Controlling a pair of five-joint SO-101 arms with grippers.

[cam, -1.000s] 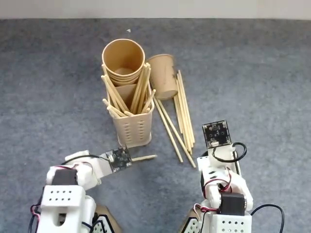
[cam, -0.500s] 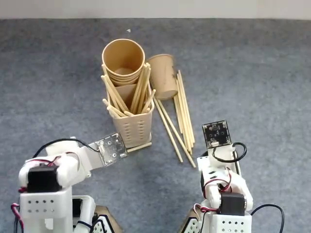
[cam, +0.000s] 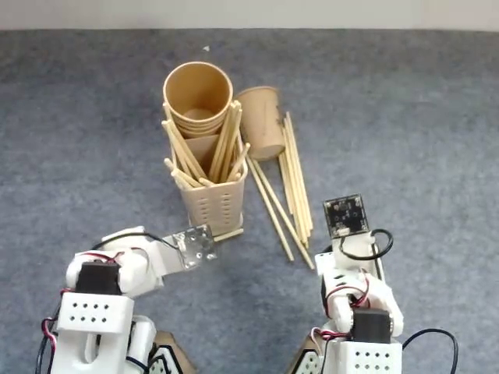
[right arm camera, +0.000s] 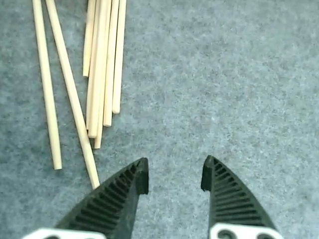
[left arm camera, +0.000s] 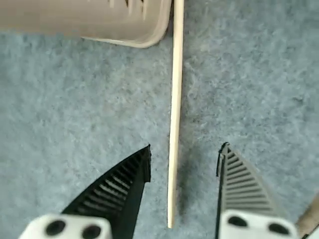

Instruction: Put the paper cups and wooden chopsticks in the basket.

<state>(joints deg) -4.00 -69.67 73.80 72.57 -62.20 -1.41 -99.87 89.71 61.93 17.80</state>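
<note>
A perforated beige basket (cam: 210, 201) stands mid-table holding stacked paper cups (cam: 197, 92) and several wooden chopsticks (cam: 224, 144). One more paper cup (cam: 261, 121) lies on its side just right of it. Loose chopsticks (cam: 292, 183) lie on the carpet to the right. A single chopstick (left arm camera: 174, 124) lies on the carpet against the basket's foot (left arm camera: 99, 25), between the fingers of my open left gripper (left arm camera: 184, 149). My right gripper (right arm camera: 175, 162) is open over bare carpet, just short of the loose chopsticks' (right arm camera: 102, 69) near ends.
Grey carpet (cam: 405, 117) covers the whole table. The left arm's base (cam: 93, 312) and the right arm's base (cam: 359, 319) sit at the near edge. A pale wall strip runs along the far edge.
The single chopstick went from lying apart on the carpet to resting against the basket's foot. The left arm swung left, then came back toward the basket. The right arm stayed put.
</note>
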